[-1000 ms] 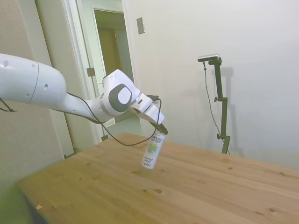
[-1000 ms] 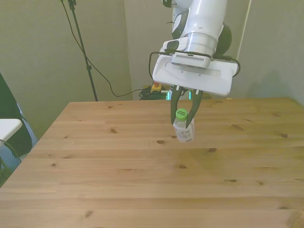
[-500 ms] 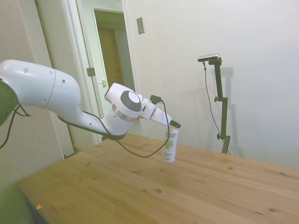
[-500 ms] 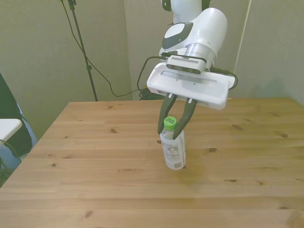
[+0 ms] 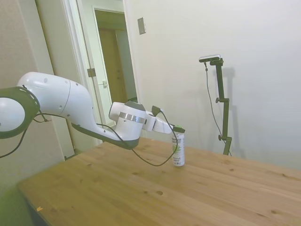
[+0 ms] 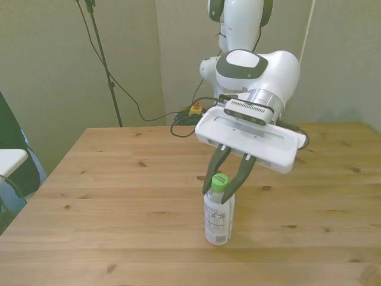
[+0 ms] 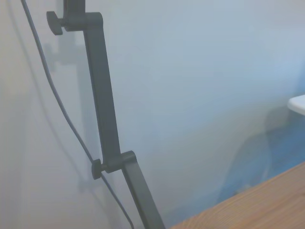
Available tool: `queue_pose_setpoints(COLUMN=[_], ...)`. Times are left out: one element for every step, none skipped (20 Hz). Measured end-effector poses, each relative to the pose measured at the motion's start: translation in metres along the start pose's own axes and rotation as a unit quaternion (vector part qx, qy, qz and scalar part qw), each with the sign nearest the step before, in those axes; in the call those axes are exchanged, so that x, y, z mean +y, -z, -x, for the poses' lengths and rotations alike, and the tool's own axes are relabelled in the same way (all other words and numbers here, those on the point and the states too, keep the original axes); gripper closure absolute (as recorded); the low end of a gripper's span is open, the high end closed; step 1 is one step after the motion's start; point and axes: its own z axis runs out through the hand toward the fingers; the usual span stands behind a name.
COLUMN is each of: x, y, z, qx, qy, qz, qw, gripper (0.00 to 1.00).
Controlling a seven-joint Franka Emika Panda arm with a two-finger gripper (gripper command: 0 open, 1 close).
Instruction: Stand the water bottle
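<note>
We find the water bottle (image 6: 218, 215) standing upright on the wooden bench (image 6: 119, 196), near the middle of its surface, with its base on the boards and its green cap uppermost. The tool (image 6: 229, 180) is pinching the bottle at the neck, one dark finger on either side just under the cap.

The front view gives us the grip plainly: both fingers (image 6: 215, 170) converge on the cap, and the label's dark text faces the camera. The side view shows the bottle (image 5: 178, 149) in profile, vertical, with the tool (image 5: 178, 129) meeting its top nearly level from the picture's left; the finger gap cannot be read there. The wrist view shows neither bottle nor fingers, only a dark camera stand, a pale wall and a strip of bench edge (image 7: 257, 202).

Around the bottle we see bare boards, and nothing on the bench lies next to it. An open doorway (image 5: 113, 70) stands behind the arm in the side view. In the front view a dark cable (image 6: 196, 116) loops from the wrist, and part of a white surface (image 6: 9, 161) shows beyond the bench at the front view's left.

The arm (image 5: 61, 106) reaches low and far out, forearm almost horizontal, its wide white flange tilted down toward the front view's right.
</note>
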Motion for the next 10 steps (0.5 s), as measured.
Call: queue_pose_setpoints(x=[0.0017, 0.0009, 0.0009, 0.001, 0.0011, 0.0012, 0.0014, 0.0015, 0.0018, 0.0021], y=[-0.0017, -0.0018, -0.0018, -0.0017, -0.0016, -0.0014, -0.0013, -0.0011, -0.0007, -0.0004], z=[0.0033, 0.0042, 0.0053, 0.0056, 0.0055, 0.0053, 0.0053, 0.0051, 0.0049, 0.0047], qx=[0.002, 0.005, 0.005, 0.005, 0.004, 0.004, 0.004, 0.004, 0.004, 0.004], qy=[0.001, 0.001, 0.0, 0.001, 0.001, 0.0, 0.0, 0.0, 0.0, 0.0], qz=[0.0, -0.002, -0.002, -0.002, -0.002, -0.002, -0.001, -0.001, -0.001, -0.001], qw=[1.0, 1.0, 1.0, 1.0, 1.0, 1.0, 1.0, 1.0, 1.0, 1.0], gripper=[1.0, 0.0, 0.0, 0.0, 0.0, 0.0, 0.0, 0.0, 0.0, 0.0])
